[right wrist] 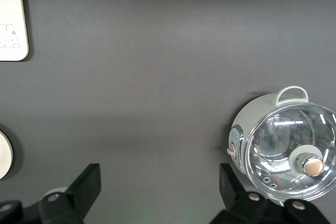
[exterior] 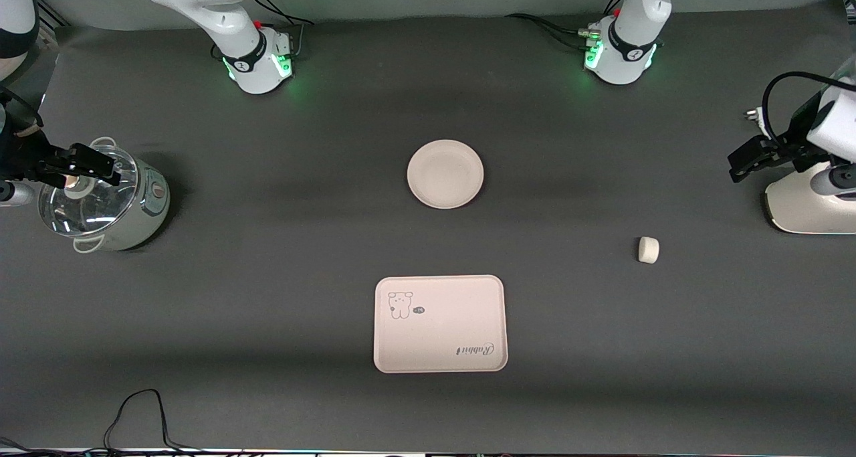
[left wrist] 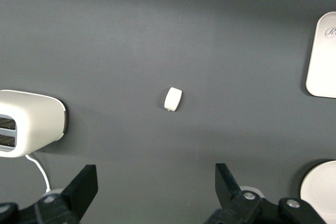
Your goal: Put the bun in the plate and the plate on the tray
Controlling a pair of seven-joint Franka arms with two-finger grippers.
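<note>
The small off-white bun (exterior: 648,249) lies on the dark table toward the left arm's end. It also shows in the left wrist view (left wrist: 173,99). The round cream plate (exterior: 445,174) sits empty at mid-table. The rectangular tray (exterior: 439,324), with its animal drawing and "Rabbit" lettering, lies nearer the front camera than the plate and is also empty. My left gripper (exterior: 742,166) hangs open and empty over the table's end by a toaster, apart from the bun; it also shows in the left wrist view (left wrist: 156,190). My right gripper (exterior: 90,162) hangs open and empty by a pot; it also shows in the right wrist view (right wrist: 160,190).
A white toaster (exterior: 806,206) stands at the left arm's end of the table. A pale green pot with a glass lid (exterior: 107,203) stands at the right arm's end. A black cable (exterior: 140,410) lies at the table edge nearest the front camera.
</note>
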